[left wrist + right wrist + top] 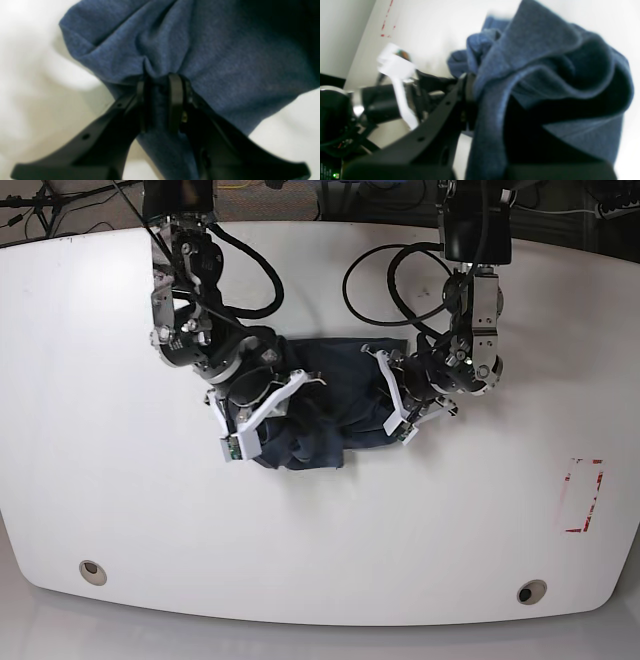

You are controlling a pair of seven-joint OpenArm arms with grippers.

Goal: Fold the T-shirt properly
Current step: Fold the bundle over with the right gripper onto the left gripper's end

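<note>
My left hand (160, 100) is pinching a gathered fold of the T-shirt (212, 55) between its two fingers; the blue cloth puckers just above the fingertips and hangs down below them. My right hand (470, 87) is pressed together on another bunch of the same shirt, which drapes over it. Between both hands the T-shirt lies crumpled, and under them I see the white tabletop (120, 480).
</note>
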